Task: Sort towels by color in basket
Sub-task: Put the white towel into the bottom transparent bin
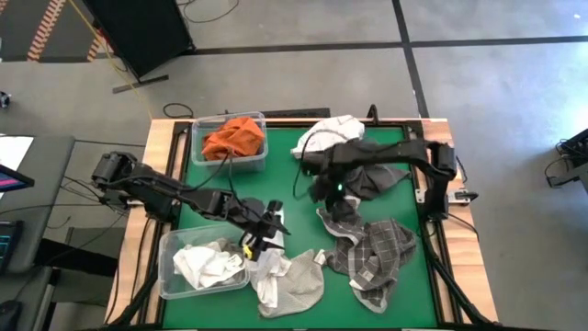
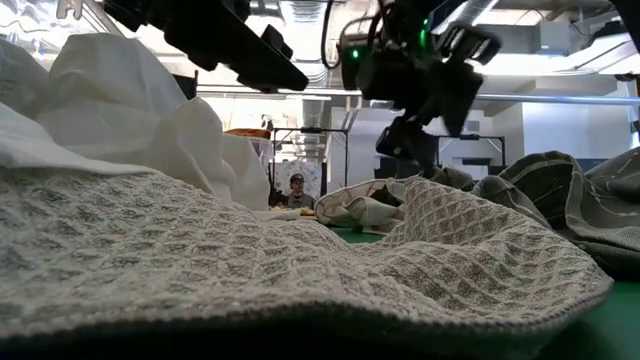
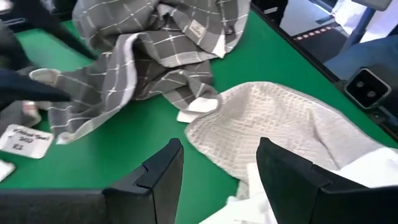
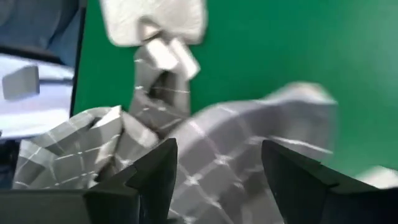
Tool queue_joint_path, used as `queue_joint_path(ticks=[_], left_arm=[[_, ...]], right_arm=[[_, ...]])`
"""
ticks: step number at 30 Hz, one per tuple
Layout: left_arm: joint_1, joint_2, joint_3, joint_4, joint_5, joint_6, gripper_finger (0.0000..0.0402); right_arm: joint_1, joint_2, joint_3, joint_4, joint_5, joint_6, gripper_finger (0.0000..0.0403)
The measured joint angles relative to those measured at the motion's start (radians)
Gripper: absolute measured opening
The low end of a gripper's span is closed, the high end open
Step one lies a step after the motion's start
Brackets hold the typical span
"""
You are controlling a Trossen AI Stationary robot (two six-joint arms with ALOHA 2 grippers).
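Observation:
A grey-and-white checked towel [image 1: 372,253] lies crumpled on the green table, right of centre. Behind it lie a dark grey towel [image 1: 377,179] and a white one [image 1: 333,133]. A cream waffle towel [image 1: 292,280] lies at the near edge. Orange towels fill a clear bin [image 1: 234,138] at the far left; white towels fill a clear bin [image 1: 202,265] at the near left. My left gripper [image 1: 266,230] hovers open and empty between the white bin and the checked towel [image 3: 149,62]. My right gripper [image 1: 329,193] hangs open and empty above the checked towel's far end [image 4: 205,149].
A white label [image 3: 25,140] lies on the green mat near the checked towel. The table's wooden frame [image 1: 161,165] runs around the mat. Bare green shows in the middle [image 1: 294,198]. Far behind the table a person [image 2: 296,188] is in the room.

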Motion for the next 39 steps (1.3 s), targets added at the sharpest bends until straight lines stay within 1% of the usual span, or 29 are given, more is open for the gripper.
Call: queue_joint_path(ticks=[5, 9, 13, 17, 24, 28, 34, 36, 37, 39], left_arm=[[-0.037, 0.0, 0.0, -0.002, 0.0, -0.001, 0.0194], [-0.071, -0.02, 0.0, -0.04, -0.001, -0.011, 0.0194], [-0.108, -0.074, 0.0, -0.109, -0.031, -0.045, 0.0194], [-0.145, -0.15, 0.0, -0.176, -0.07, -0.083, 0.0194], [-0.211, -0.307, 0.001, -0.267, -0.125, -0.124, 0.0194], [-0.239, -0.409, 0.001, -0.382, -0.19, -0.172, 0.0194], [-0.288, -0.537, 0.001, -0.552, -0.318, -0.302, 0.0194], [-0.306, -0.561, 0.001, -0.596, -0.344, -0.335, 0.0194], [-0.315, -0.57, 0.001, -0.615, -0.353, -0.35, 0.0194], [-0.329, -0.577, 0.001, -0.647, -0.373, -0.378, 0.0194]], right_arm=[[0.136, 0.0, -0.007, 0.088, 0.0, 0.094, 0.026], [0.237, 0.0, -0.007, 0.184, 0.0, 0.174, 0.026], [0.328, 0.0, -0.007, 0.31, 0.0, 0.252, 0.026], [0.396, 0.0, -0.007, 0.454, 0.008, 0.309, 0.026], [0.459, 0.0, -0.007, 0.782, 0.173, 0.323, 0.026], [0.468, 0.004, -0.006, 0.928, 0.273, 0.323, 0.026], [0.469, 0.039, -0.004, 1.017, 0.407, 0.327, 0.026], [0.467, 0.062, -0.007, 1.024, 0.438, 0.326, 0.026], [0.461, 0.077, -0.006, 1.055, 0.454, 0.328, 0.026], [0.454, 0.096, -0.007, 1.071, 0.507, 0.337, 0.026]])
